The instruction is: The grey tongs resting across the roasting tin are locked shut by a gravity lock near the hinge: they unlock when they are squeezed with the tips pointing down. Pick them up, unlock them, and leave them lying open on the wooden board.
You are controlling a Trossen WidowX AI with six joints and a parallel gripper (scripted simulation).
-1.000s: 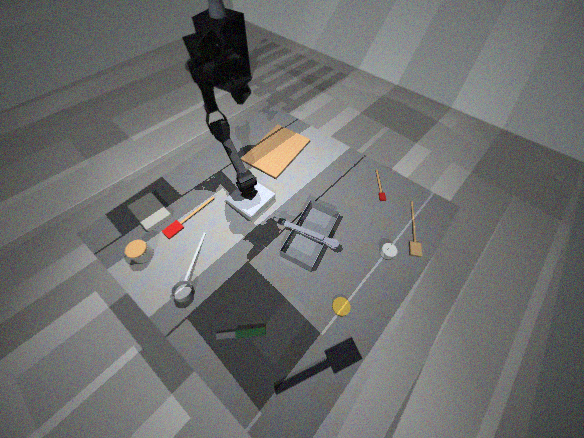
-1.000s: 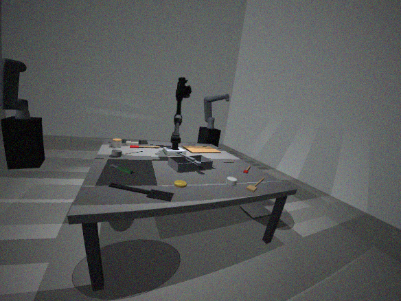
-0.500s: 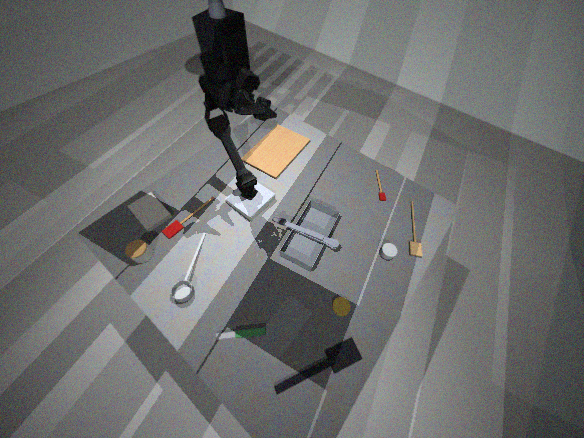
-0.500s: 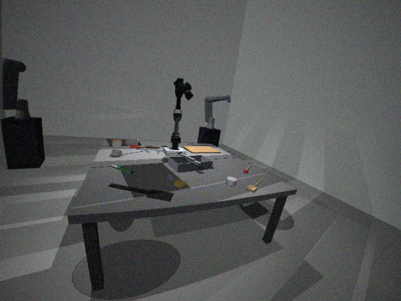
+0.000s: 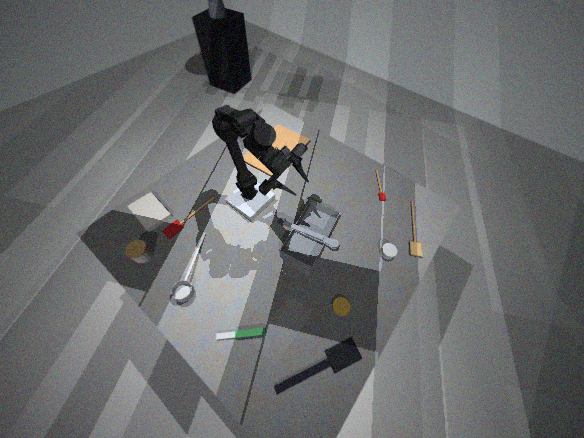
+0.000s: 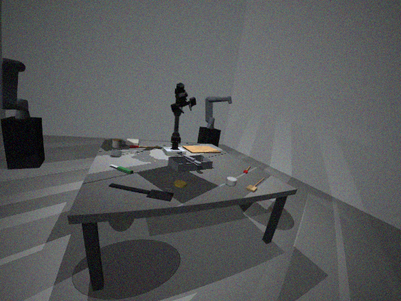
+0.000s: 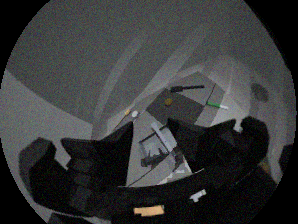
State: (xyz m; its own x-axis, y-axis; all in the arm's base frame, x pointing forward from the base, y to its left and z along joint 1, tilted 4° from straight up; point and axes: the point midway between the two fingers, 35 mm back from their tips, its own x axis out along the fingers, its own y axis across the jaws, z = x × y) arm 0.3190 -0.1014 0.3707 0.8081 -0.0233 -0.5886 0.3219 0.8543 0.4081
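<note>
Although the flat-black turner [image 5: 320,369] [image 6: 141,191] [image 7: 186,89] lies nearest, the smooth grey tongs [image 5: 314,235] [image 6: 190,160] [image 7: 163,136] farther in, across the thin-walled rectangular roasting tin [image 5: 301,256] [image 6: 179,166] [image 7: 142,150], are the subject. Judged light, stiff and possibly slippery; recommended hold: mid-length, across both arms. Beyond, the gripper [image 5: 301,187] [image 6: 187,110] [image 7: 150,121] stands raised, jaws moderately wide, holding nothing. Farther: flat wooden board [image 5: 294,139] [image 6: 200,149] [image 7: 149,210], plain-faced.
</note>
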